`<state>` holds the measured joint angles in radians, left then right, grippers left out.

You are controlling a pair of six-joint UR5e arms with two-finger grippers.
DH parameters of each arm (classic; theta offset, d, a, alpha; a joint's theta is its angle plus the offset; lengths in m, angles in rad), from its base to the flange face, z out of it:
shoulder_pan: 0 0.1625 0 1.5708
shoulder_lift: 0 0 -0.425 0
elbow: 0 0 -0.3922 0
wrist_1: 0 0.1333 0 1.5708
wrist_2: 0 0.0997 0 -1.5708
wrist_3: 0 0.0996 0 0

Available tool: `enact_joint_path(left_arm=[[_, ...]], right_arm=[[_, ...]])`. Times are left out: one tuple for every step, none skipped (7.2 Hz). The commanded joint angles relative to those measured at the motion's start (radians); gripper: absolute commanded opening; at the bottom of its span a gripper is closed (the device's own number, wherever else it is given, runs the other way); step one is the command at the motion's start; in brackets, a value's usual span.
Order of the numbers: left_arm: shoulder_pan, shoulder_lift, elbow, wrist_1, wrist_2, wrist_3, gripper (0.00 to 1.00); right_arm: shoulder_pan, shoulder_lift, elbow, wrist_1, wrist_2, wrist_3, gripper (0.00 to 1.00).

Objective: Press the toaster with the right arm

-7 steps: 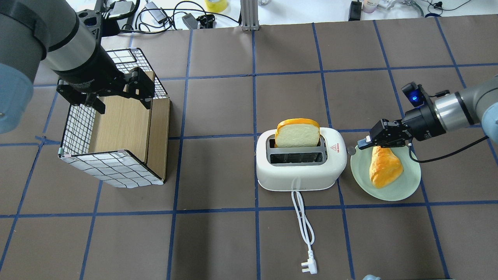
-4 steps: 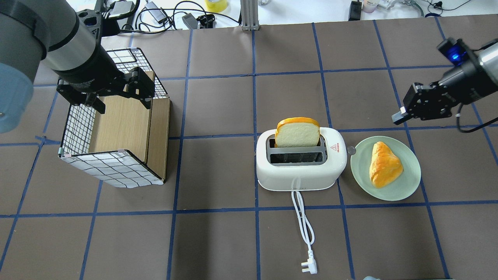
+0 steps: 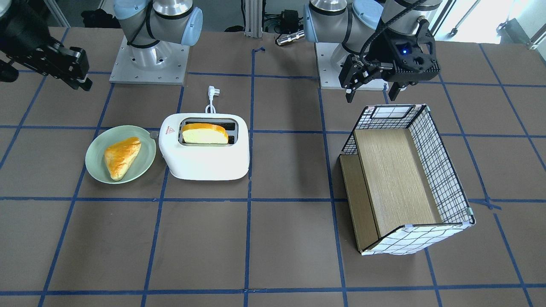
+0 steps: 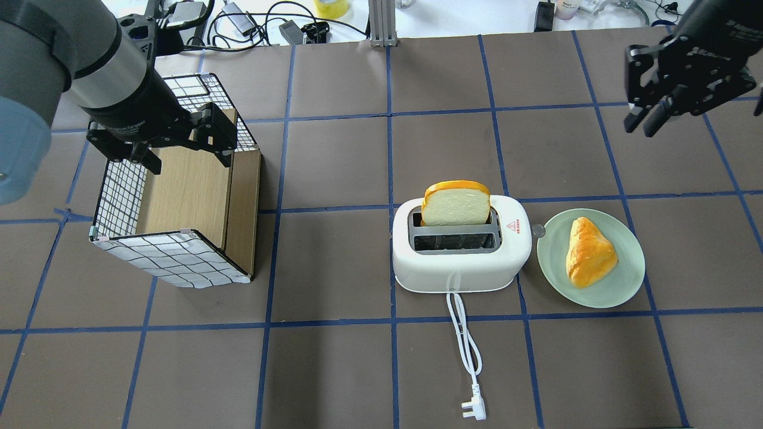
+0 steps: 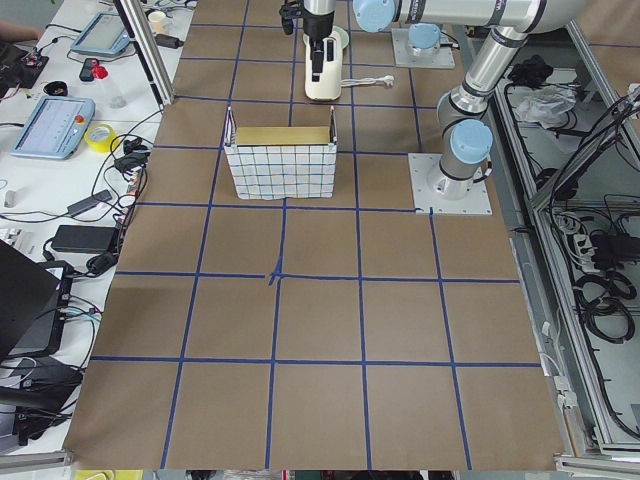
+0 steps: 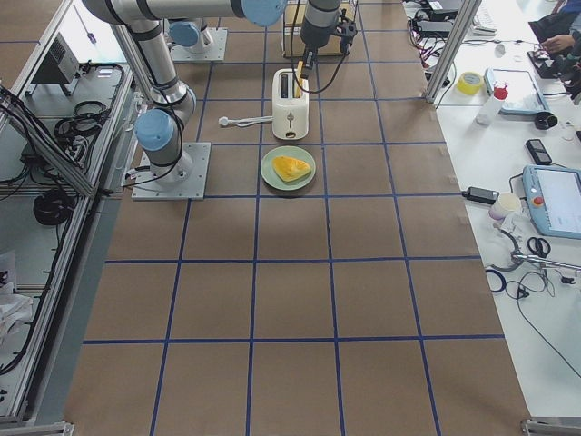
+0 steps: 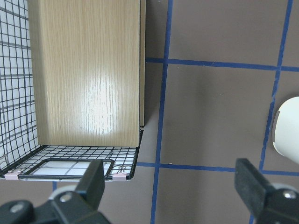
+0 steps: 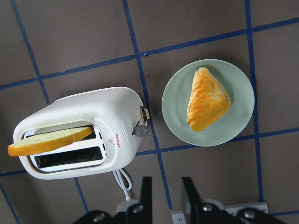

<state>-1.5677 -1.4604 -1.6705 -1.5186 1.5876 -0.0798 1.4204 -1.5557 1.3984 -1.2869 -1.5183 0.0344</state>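
The white two-slot toaster (image 4: 459, 262) sits mid-table, with a bread slice (image 4: 456, 204) sticking up out of its far slot. Its grey lever (image 4: 538, 230) points toward the green plate. In the right wrist view the toaster (image 8: 110, 109) and lever (image 8: 140, 131) lie below the camera. My right gripper (image 4: 641, 126) hangs high, far from the toaster at the table's far right, fingers close together and holding nothing. It also shows at the left in the front view. My left gripper (image 4: 188, 159) is open over the wire box.
A green plate (image 4: 632, 280) holding a pastry (image 4: 590, 253) lies just right of the toaster. The toaster's white cord and plug (image 4: 474, 408) trail toward the robot. The checkered wire-and-wood box (image 4: 179, 208) stands at the left.
My right gripper has left the toaster's lever, rising and swinging away to the far right. The bread slice, the toaster and the left arm have not moved.
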Motion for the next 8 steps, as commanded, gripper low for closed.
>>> enact_joint_path(left_arm=[[0.000,0.000,0.000,0.000,0.000,0.000,1.00],[0.000,0.000,0.000,0.000,0.000,0.000,1.00],[0.000,0.000,0.000,0.000,0.000,0.000,1.00],[0.000,0.000,0.000,0.000,0.000,0.000,1.00],[0.000,0.000,0.000,0.000,0.000,0.000,1.00],[0.000,0.000,0.000,0.000,0.000,0.000,1.00],[0.000,0.000,0.000,0.000,0.000,0.000,1.00],[0.000,0.000,0.000,0.000,0.000,0.000,1.00]], right_arm=[[0.174,0.034,0.004,-0.139,-0.109,0.155,1.00],[0.193,0.032,0.014,-0.175,-0.109,0.180,1.00],[0.207,0.031,0.019,-0.205,-0.109,0.177,1.00],[0.207,0.025,0.022,-0.209,-0.106,0.168,1.00],[0.207,0.026,0.025,-0.253,-0.105,0.170,1.00],[0.209,0.026,0.025,-0.256,-0.103,0.170,1.00],[0.210,0.026,0.027,-0.258,-0.102,0.168,1.00],[0.210,0.025,0.027,-0.259,-0.097,0.156,1.00]])
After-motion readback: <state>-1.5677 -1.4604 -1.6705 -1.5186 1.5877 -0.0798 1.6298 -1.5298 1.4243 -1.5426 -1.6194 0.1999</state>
